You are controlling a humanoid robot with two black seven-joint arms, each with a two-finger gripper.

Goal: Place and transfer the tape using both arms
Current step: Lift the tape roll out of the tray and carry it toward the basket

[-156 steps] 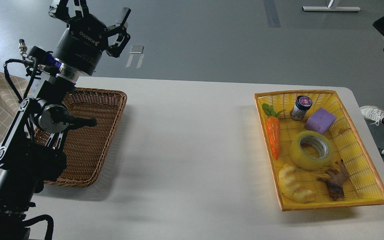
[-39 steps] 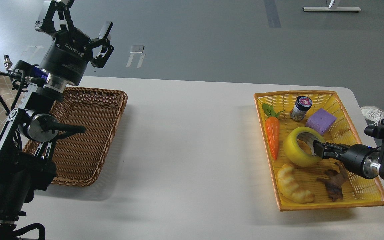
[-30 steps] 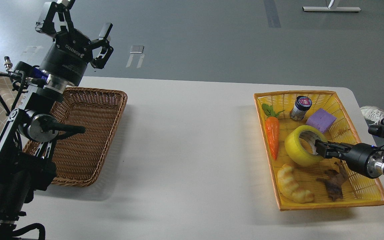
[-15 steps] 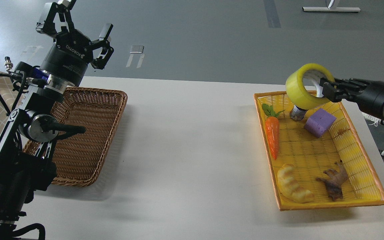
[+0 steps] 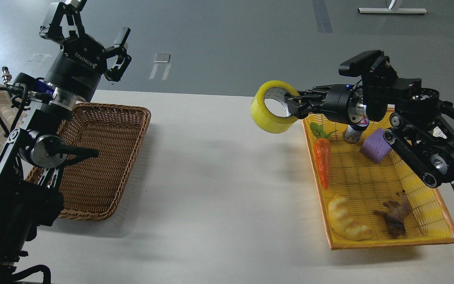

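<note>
The right gripper [image 5: 294, 105] holds the tape [image 5: 271, 107] just left of the yellow basket [image 5: 428, 213]. The left gripper [image 5: 89, 23] is wide open, far left of it.

wicker basket [image 5: 105, 157] left, yellow basket [image 5: 428, 205] right

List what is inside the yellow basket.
In the yellow basket: toy carrot, purple block, bread toy, brown animal figure. The right arm partly covers a small jar.

small jar [image 5: 354, 133] partly behind right arm [image 5: 416, 130], label unreadable
</note>
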